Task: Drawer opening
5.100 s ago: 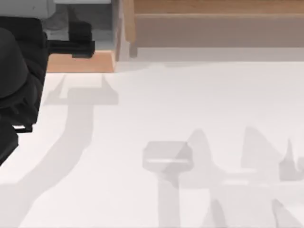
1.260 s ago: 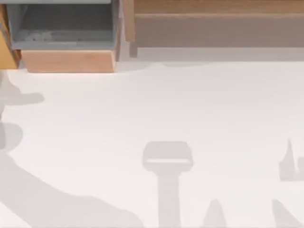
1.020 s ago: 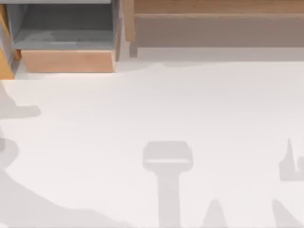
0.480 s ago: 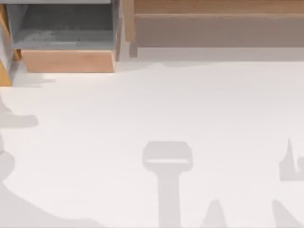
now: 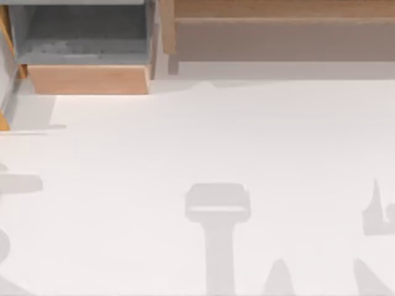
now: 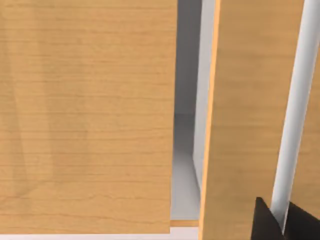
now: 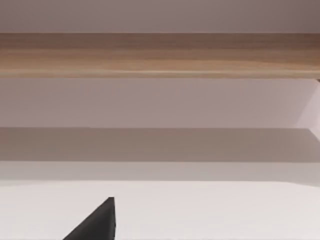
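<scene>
The table (image 5: 247, 154) fills the near and middle ground of the top view; at its far left corner the second drawer (image 5: 86, 79) stands pulled out, front panel toward the table; the drawer (image 5: 4, 120) lies at the left edge, drawn nearer than it, just beside it; a long cabinet (image 5: 278, 28) runs along the far edge to the right.

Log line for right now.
drawer: partly open, top view's left edge | left gripper: at orange-wood front | right gripper: parked, facing cabinet
</scene>
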`<act>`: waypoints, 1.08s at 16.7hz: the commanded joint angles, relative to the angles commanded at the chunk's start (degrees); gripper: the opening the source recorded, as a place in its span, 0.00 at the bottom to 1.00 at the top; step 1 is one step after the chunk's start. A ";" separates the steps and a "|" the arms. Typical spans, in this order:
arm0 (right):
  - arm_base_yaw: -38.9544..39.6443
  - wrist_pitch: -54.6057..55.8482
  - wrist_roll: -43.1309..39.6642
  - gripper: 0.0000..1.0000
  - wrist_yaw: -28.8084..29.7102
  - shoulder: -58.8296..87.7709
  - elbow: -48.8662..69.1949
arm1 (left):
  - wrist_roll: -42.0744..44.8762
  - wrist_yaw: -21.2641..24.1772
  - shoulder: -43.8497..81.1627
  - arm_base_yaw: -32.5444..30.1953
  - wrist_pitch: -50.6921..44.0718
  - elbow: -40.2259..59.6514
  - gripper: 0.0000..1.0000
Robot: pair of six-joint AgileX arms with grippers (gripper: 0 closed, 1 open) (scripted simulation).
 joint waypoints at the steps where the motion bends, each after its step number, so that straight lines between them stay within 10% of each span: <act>1: 0.00 0.00 0.00 1.00 0.00 0.00 0.00 | 0.00 0.00 0.00 0.00 0.00 0.00 0.00; 15: 0.00 0.00 0.00 1.00 0.00 0.00 0.00 | 0.47 7.09 -4.62 7.14 6.92 -12.00 0.00; 18: 0.00 0.00 0.00 1.00 0.00 0.00 0.00 | 0.47 7.09 -4.62 7.14 6.92 -12.00 0.23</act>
